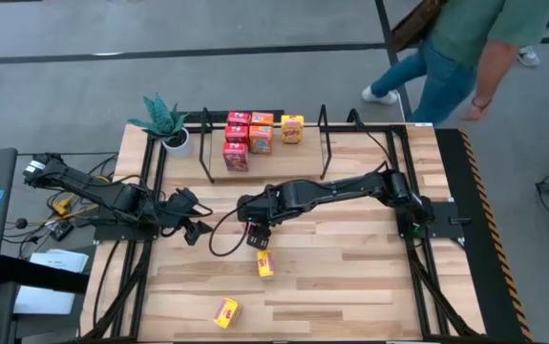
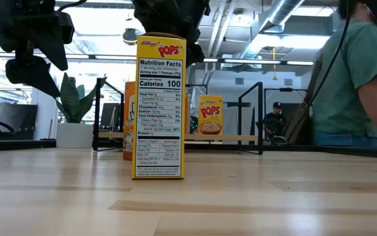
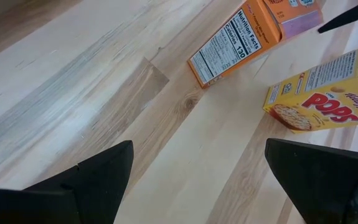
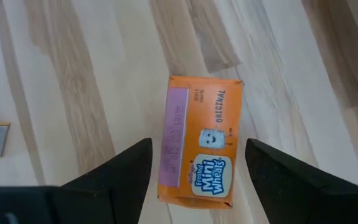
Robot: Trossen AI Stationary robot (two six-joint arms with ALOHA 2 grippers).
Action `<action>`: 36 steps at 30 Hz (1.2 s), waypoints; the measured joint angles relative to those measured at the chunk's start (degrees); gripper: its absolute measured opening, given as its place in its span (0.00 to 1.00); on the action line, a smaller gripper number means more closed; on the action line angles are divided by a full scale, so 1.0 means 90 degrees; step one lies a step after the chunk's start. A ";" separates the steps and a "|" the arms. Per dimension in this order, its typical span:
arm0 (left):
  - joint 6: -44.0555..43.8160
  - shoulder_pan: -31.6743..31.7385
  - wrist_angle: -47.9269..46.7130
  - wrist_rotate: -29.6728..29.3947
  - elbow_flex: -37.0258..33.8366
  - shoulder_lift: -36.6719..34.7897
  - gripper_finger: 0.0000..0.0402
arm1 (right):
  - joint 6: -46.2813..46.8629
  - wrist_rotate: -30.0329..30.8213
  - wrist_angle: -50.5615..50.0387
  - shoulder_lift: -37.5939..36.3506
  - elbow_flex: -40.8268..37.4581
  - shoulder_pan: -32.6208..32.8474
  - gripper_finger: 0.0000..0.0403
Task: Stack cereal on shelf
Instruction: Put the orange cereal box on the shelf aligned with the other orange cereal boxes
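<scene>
Where the right gripper (image 1: 258,229) hangs: above the table's middle, directly over an upright orange cardboard Mini-Wheats cereal box (image 4: 200,143).
Right claw: fingers spread to either side of that box's top, gripping nothing.
Left gripper (image 3: 197,146): well above the wooden table (image 1: 350,277), fingers wide apart, empty.
Black wire shelf (image 1: 326,143): at the far edge, holding red, orange and yellow boxes.
Loose boxes: one yellow Pops box (image 1: 265,264) standing, another (image 1: 226,311) upright near the front.
</scene>
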 joint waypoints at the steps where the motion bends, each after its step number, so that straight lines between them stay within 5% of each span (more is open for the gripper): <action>1: -0.0019 0.0000 0.0000 -0.0001 0.0000 -0.0002 0.88 | 0.0001 -0.0005 0.0011 -0.0015 0.0001 0.0000 0.71; 12: -0.0097 0.0000 0.0000 -0.0002 0.0000 -0.0001 0.88 | 0.0116 0.0053 -0.0119 0.0030 0.0000 0.0000 0.91; 36: -0.0168 0.0000 0.0002 -0.0112 0.0000 -0.0002 0.88 | 0.0069 0.0126 -0.0095 0.0028 0.0000 0.0039 0.82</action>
